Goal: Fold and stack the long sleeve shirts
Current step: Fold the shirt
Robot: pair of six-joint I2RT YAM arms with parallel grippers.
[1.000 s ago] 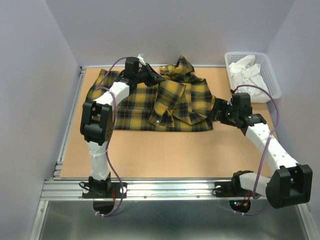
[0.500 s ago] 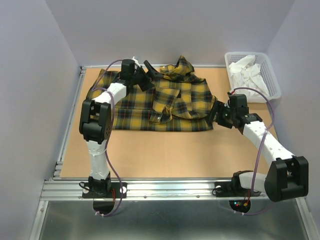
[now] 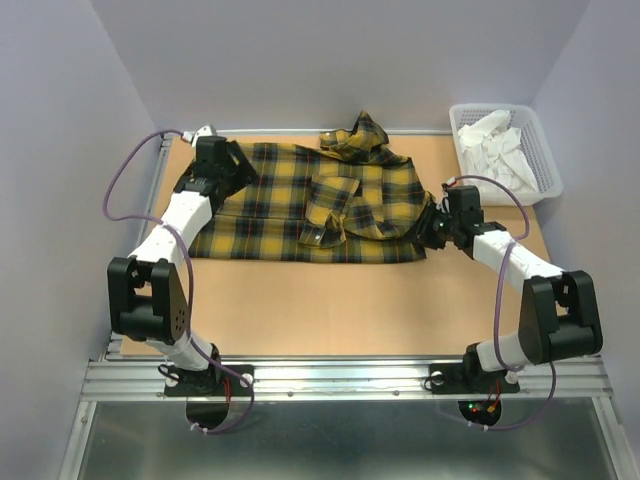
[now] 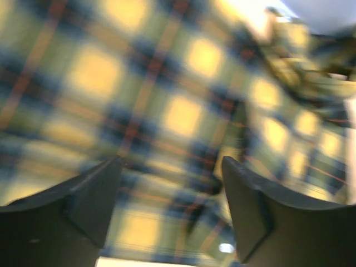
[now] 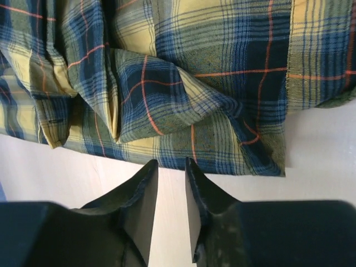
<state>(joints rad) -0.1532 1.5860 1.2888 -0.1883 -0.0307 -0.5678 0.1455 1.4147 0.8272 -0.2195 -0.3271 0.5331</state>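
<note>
The right gripper point(image 5: 171, 164) was seen with its jaws drawn narrow, only a slit between them and no cloth visibly caught in it. The tips were held a little above the table point(image 3: 330, 300), just at the near hem of the plaid shirt point(image 5: 183, 83), where a rumpled fold was bunched. The left gripper point(image 4: 169, 167) was held wide and empty above the plaid, the wrist view being too blurred for more.

From above, the shirt point(image 3: 290, 205) was found spread across the far half of the table between the two grippers, a bunched sleeve toward the far edge, with a flap laid over its middle. A white basket point(image 3: 545, 160) of white cloth was noted at the far right corner, well apart.

The step in hand was judged to be an early side fold, the garment being far from folded. For the next move, a firm pinch on the right hem would be called for, followed by a lift and a carry toward the middle.
</note>
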